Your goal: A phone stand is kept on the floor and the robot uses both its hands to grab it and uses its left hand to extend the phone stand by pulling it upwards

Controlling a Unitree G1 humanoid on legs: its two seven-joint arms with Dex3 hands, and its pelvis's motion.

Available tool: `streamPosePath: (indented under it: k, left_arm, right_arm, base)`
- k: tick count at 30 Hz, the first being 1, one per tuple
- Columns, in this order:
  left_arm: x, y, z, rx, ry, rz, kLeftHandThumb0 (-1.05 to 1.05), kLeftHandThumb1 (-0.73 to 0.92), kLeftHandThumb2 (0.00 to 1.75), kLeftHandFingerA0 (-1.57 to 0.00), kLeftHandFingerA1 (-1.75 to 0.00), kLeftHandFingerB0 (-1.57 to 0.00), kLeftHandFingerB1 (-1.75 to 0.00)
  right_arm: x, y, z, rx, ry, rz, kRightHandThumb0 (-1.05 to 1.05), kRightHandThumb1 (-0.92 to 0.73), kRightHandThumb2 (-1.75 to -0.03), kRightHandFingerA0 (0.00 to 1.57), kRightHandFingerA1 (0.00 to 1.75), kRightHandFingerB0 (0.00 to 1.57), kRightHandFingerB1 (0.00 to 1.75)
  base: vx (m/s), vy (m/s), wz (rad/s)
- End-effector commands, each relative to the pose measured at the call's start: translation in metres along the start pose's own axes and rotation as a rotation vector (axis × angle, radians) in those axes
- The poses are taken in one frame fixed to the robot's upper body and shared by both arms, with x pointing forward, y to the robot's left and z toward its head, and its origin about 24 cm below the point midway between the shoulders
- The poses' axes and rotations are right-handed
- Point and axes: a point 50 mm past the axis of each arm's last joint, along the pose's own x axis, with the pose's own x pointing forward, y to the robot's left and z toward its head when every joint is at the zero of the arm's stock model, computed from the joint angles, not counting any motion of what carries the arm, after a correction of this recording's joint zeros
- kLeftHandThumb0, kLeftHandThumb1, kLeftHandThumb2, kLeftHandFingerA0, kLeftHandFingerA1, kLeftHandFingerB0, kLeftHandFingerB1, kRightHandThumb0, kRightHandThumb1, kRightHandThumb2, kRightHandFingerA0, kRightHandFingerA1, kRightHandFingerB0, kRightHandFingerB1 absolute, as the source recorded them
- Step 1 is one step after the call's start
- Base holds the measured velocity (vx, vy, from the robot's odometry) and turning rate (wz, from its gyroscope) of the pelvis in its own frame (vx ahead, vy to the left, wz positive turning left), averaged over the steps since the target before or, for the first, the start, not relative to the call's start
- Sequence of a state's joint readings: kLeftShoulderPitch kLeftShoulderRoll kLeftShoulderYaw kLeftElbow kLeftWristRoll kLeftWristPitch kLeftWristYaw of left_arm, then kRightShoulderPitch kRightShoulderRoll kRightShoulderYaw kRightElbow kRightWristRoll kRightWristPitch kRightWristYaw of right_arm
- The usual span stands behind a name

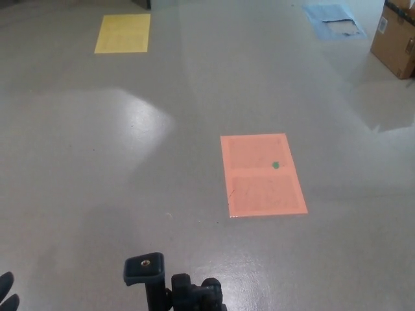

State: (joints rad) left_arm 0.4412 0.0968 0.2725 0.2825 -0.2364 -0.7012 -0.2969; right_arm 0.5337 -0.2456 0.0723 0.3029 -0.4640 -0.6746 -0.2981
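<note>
No wording, brand or number can be read anywhere on the floor. A white label on the side of a cardboard box (394, 37) at the far right is too small and blurred to make out.

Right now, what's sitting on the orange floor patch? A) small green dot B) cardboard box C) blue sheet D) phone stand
A: a small green dot lies on the orange patch; the cardboard box and blue sheet are far off at the top right, and the phone stand stands nearer the camera.
</note>
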Motion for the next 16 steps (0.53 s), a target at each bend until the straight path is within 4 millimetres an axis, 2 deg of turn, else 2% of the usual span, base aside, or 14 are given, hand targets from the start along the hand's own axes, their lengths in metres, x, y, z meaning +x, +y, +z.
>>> streamPosePath:
  k: [1, 3, 4, 5, 6, 7, 8, 9, 10, 16]
  left_arm:
    - [0.0001, 0.0013, 0.0042, 0.022, -0.029, -0.010, -0.39, 0.34, 0.98, 0.00, -0.48, 0.00, -0.47]
    - [-0.0010, 0.0005, 0.0032, 0.023, -0.021, -0.014, -0.39, 0.33, 0.98, 0.00, -0.48, -0.01, -0.47]
    - [-0.0009, 0.0006, 0.0031, 0.021, -0.018, -0.015, -0.39, 0.31, 0.97, 0.00, -0.48, -0.01, -0.47]
    - [-0.0009, 0.0008, 0.0030, 0.018, -0.016, -0.015, -0.39, 0.31, 0.97, 0.00, -0.48, -0.01, -0.47]
    - [-0.0010, 0.0011, 0.0030, 0.009, -0.013, -0.014, -0.39, 0.29, 0.96, 0.00, -0.48, -0.01, -0.47]
    - [-0.0011, 0.0015, 0.0030, -0.005, -0.012, -0.010, -0.92, 0.75, 0.64, -0.17, -0.27, -0.20, -0.31]
    - [-0.0011, 0.0019, 0.0030, -0.021, -0.013, -0.004, -0.92, 0.75, 0.64, -0.17, -0.27, -0.20, -0.31]
    - [-0.0011, 0.0021, 0.0029, -0.025, -0.011, -0.002, -0.92, 0.75, 0.64, -0.18, -0.27, -0.21, -0.31]
    - [-0.0010, 0.0026, 0.0020, -0.053, -0.007, -0.005, -0.39, 0.27, 0.95, 0.00, -0.48, -0.01, -0.47]
    - [0.0005, 0.0033, 0.0014, -0.068, -0.008, -0.008, -0.40, 0.27, 0.94, 0.00, -0.48, -0.01, -0.47]
  right_arm:
    - [-0.0014, -0.0030, -0.0006, -0.020, -0.007, -0.011, -1.05, -0.74, -1.08, 0.00, 0.05, 0.00, 0.05]
    - [-0.0018, -0.0040, -0.0014, -0.032, -0.007, -0.024, -1.05, -0.73, -1.07, 0.00, 0.06, 0.00, 0.04]
    - [-0.0019, -0.0039, -0.0013, -0.022, -0.006, -0.019, -0.87, -0.82, -0.65, 0.00, 0.00, 0.00, 0.00]
    - [-0.0021, -0.0038, -0.0010, -0.009, -0.005, -0.013, -0.87, -0.82, -0.65, 0.00, 0.00, 0.00, 0.00]
    - [-0.0022, -0.0039, -0.0003, -0.020, -0.006, -0.014, -0.88, -0.83, -0.65, 0.00, 0.00, 0.00, 0.00]
    - [-0.0018, -0.0042, 0.0000, -0.036, -0.006, -0.015, -0.94, -0.67, -0.99, 0.00, 0.04, 0.00, 0.00]
    - [-0.0013, -0.0046, -0.0001, -0.052, -0.005, -0.015, -0.94, -0.67, -0.99, 0.00, 0.04, 0.00, 0.00]
    - [-0.0013, -0.0045, 0.0001, -0.046, -0.006, -0.014, -1.05, -0.74, -1.08, 0.00, 0.06, 0.00, 0.05]
    - [-0.0015, -0.0044, -0.0001, -0.031, -0.008, -0.012, -1.05, -0.73, -1.05, 0.00, 0.06, 0.00, 0.04]
    - [-0.0001, -0.0051, -0.0003, -0.043, -0.006, -0.025, -1.05, -0.73, -1.06, 0.00, 0.06, 0.00, 0.04]
  base:
    - [0.00, 0.000, 0.00]
    - [0.00, 0.000, 0.00]
    - [0.00, 0.000, 0.00]
    - [0.00, 0.000, 0.00]
    - [0.00, 0.000, 0.00]
    - [0.00, 0.000, 0.00]
    - [0.00, 0.000, 0.00]
    - [0.00, 0.000, 0.00]
    - [0.00, 0.000, 0.00]
    - [0.00, 0.000, 0.00]
